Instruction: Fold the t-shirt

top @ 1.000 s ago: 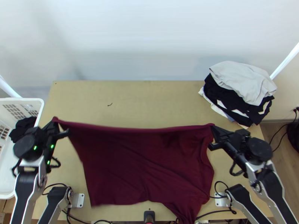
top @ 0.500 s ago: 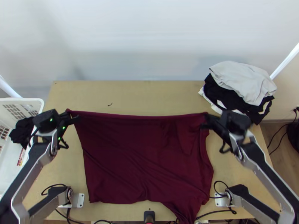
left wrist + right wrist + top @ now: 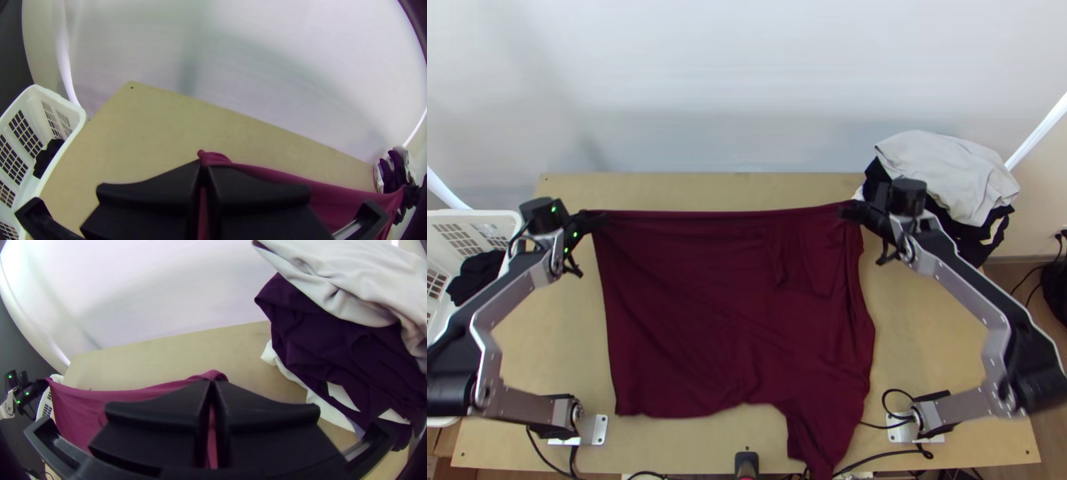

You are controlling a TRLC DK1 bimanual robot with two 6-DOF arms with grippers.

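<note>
Fingers [image 3: 151,195] clamped on maroon shirt [image 3: 731,320] at both ends, folks! Here on the left, the left gripper [image 3: 589,216] has its pair closed over the shirt's far left corner, a small bunch poking out past the tips. Across on the other side, the right gripper [image 3: 855,210] is clamped just the same, holding the far right corner, with a little roll of fabric showing beyond its tips.

Between them the shirt's far side runs nearly straight, parallel-ish to the table's far edge and near it. And the rest? Spread out toward the arms, over the middle of the table [image 3: 731,190], soft creases slanting through it, a patch of folds near the right gripper. Down toward the near edge it finishes unevenly, and right of the middle a narrow part runs over that edge.

Farther out, the far right corner of the table carries a messy pile [image 3: 947,172], pale grey on top, dark fabric below, white bits sticking out beneath, near the right gripper. Over by the left edge stands the white basket [image 3: 475,213], and inside it, look, some black cloth [image 3: 479,276].
</note>
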